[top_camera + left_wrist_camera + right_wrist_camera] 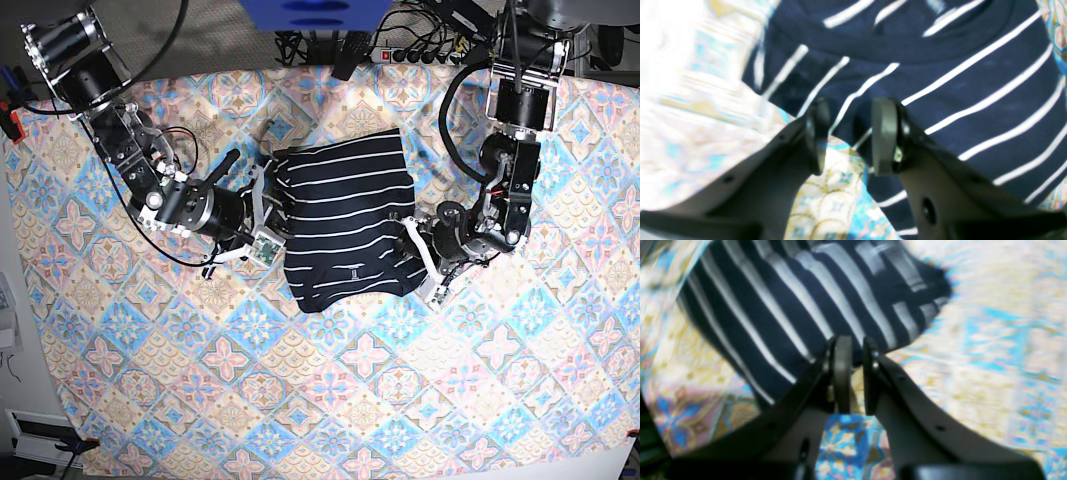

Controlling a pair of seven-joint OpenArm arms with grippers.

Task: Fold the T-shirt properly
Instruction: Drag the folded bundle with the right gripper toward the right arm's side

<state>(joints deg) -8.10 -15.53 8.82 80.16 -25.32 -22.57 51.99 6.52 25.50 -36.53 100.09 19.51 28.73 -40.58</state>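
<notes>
Folded dark navy white-striped fabric T-shirt [345, 220] on pastel tile-patterned cloth [330, 400]. Left hand [848, 135] parted over shirt's edge, gripping nothing; right hand [853, 373] narrow at hem, grip unclear.

Both wrist views blurred; left wrist view glares white; base view sharp.

The dark navy, soft fabric T-shirt with thin white stripes [345, 215] lies flat in the middle of the scene, folded into a rough rectangle. Its far end is narrower, its near end wider. The rounded neckline sits at the near end, facing up.
</notes>
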